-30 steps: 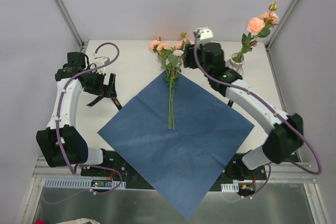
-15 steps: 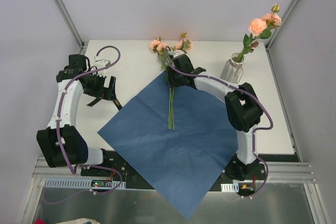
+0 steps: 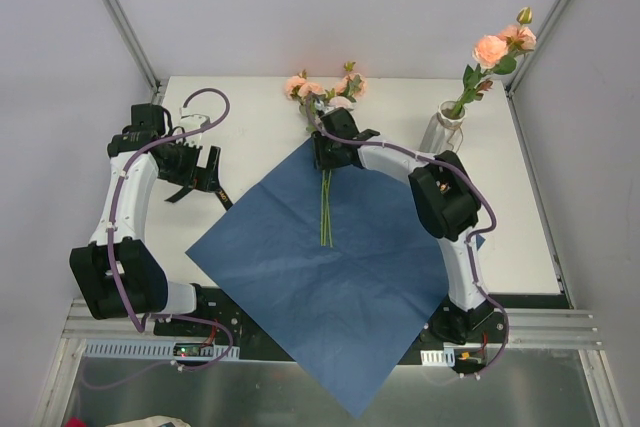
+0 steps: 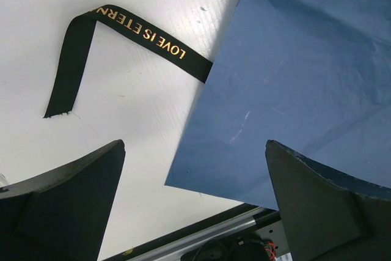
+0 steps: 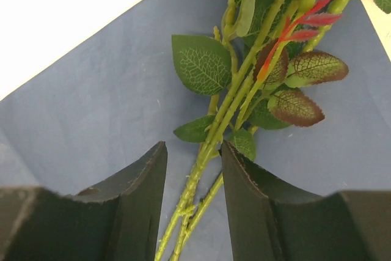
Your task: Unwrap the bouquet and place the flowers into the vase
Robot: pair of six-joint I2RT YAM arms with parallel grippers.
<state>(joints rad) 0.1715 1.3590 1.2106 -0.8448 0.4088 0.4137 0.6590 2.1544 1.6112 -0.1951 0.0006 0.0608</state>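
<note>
Right end effector [image 5: 194,154]: partly open, fingers straddling the flowers [image 5: 214,129] at their stems, gaps both sides.
Left end effector [image 4: 194,151]: spread wide, empty, near ribbon [image 4: 146,32].
Placement: flowers on blue paper [image 3: 340,247]; one sprig in vase [image 3: 443,127].

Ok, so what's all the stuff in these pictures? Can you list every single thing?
paper sheet: one, blue, spread flat in the middle of the table
loose roses: one bunch, peach-pink with green stems, stems on the paper's far corner
vase: one, whitish see-through, far right of the table
roses in the vase: two blooms and a bud, peach-pink
ribbon: one, black with gold letters, at the paper's left edge
table: one, white
left gripper: one, black, open, over the paper's left edge
right gripper: one, black, either side of the loose stems, not closed on them
</note>
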